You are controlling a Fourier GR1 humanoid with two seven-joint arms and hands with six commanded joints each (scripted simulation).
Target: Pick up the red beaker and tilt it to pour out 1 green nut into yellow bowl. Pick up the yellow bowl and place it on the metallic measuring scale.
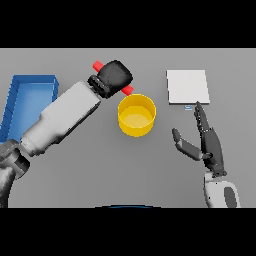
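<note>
My left hand (pixel 115 76) is shut on the red beaker (pixel 98 65), which lies tilted almost flat, its lower end (pixel 128 89) poking out over the far left rim of the yellow bowl (pixel 136 115). The hand hides most of the beaker, and no green nut shows. The bowl stands upright in the middle of the table. The metallic scale (pixel 187 86), a pale square plate, lies to the bowl's right at the back. My right hand (pixel 209 142) is open, fingers straight, just in front of the scale, to the right of the bowl.
A blue bin (pixel 29 102) stands at the left edge of the table, beside my left forearm (pixel 62 117).
</note>
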